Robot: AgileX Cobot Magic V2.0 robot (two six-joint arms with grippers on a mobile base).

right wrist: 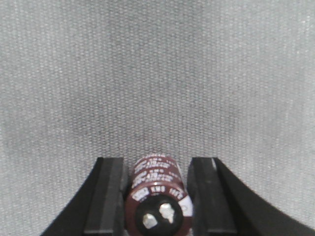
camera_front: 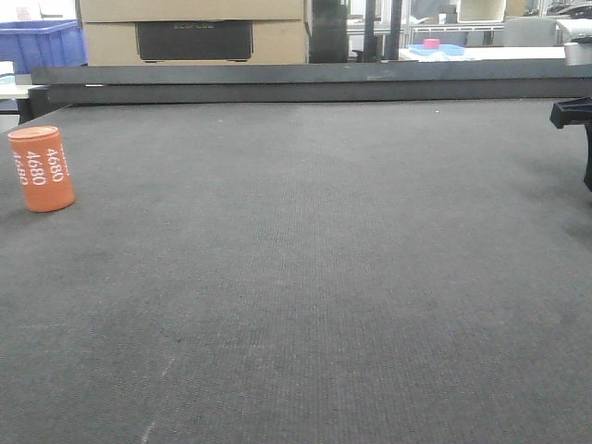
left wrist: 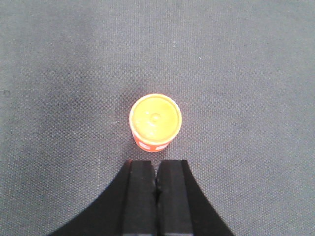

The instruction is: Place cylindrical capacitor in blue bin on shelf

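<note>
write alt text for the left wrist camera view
An orange cylinder stands upright on the dark grey mat, seen from above, just ahead of the left gripper, whose black jaws are shut and not touching it.

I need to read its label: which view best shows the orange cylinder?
Exterior front view: orange cylinder standing, white 4680 print readable. Left wrist view shows mainly its flat top. Right wrist view shows a maroon cylindrical capacitor instead.

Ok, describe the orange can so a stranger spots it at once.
On the grey mat, look far left in the front view: the orange can stands upright, alone, just ahead of the shut left gripper. White "4680" runs down its bright orange side, unlike the dark maroon cylinder clamped in the right gripper.
</note>
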